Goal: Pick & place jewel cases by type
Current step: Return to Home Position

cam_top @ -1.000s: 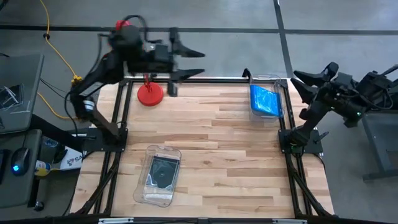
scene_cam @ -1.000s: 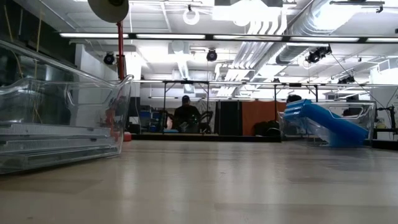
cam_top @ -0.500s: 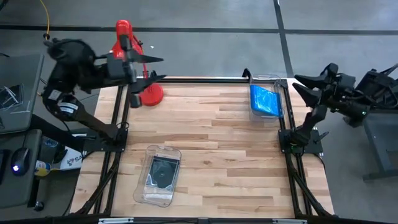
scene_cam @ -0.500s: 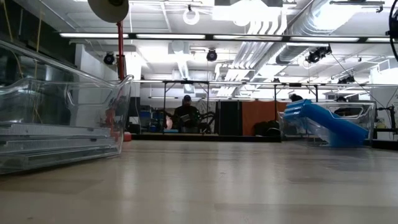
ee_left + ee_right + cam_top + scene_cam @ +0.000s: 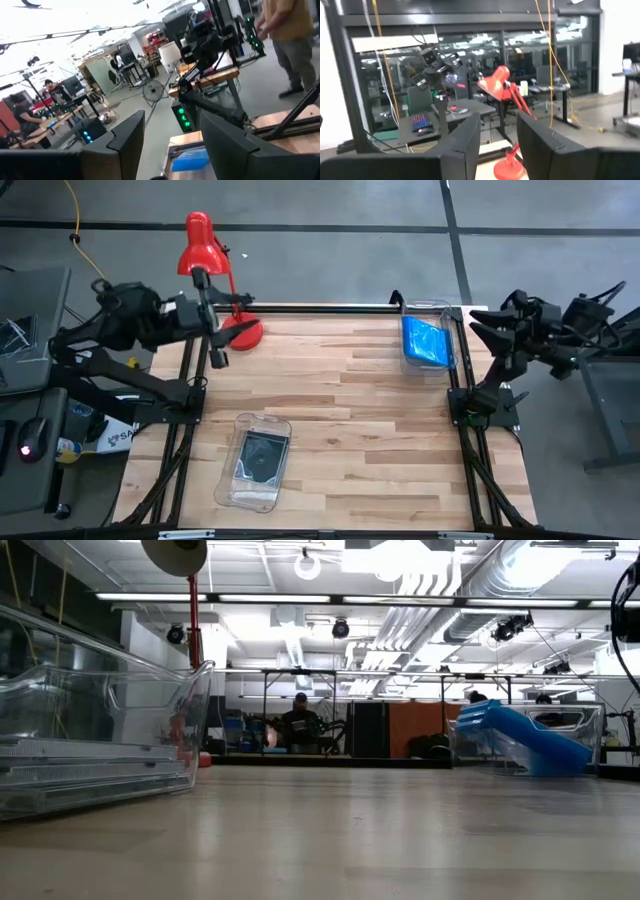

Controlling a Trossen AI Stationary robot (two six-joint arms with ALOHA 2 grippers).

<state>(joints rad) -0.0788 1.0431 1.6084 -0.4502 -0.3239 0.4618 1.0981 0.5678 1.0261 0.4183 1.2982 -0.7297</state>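
Observation:
Several blue jewel cases (image 5: pixel 425 340) lie stacked in a clear bin (image 5: pixel 448 310) at the table's far right. In the low view the blue stack (image 5: pixel 520 735) slopes, its high end against the bin's wall. A dark jewel case (image 5: pixel 262 455) lies flat in a second clear bin (image 5: pixel 250 492) near the left front. My left gripper (image 5: pixel 226 338) hangs open at the far left corner beside the lamp's base, with nothing between its fingers (image 5: pixel 172 145). My right gripper (image 5: pixel 483 325) stands open past the table's right edge, also holding nothing (image 5: pixel 498 135).
A red desk lamp (image 5: pixel 205 240) stands with its round base (image 5: pixel 245 332) on the far left corner. Black frame rails (image 5: pixel 190 395) run along both sides. Bare wood (image 5: pixel 350 400) lies between the two bins. People show in the room beyond (image 5: pixel 298 720).
My left gripper has drawn back from above the far edge toward the table's left edge, sinking a little and uncovering the lamp. My right gripper has dropped slightly and turned beside the right edge. The bins and cases have kept still.

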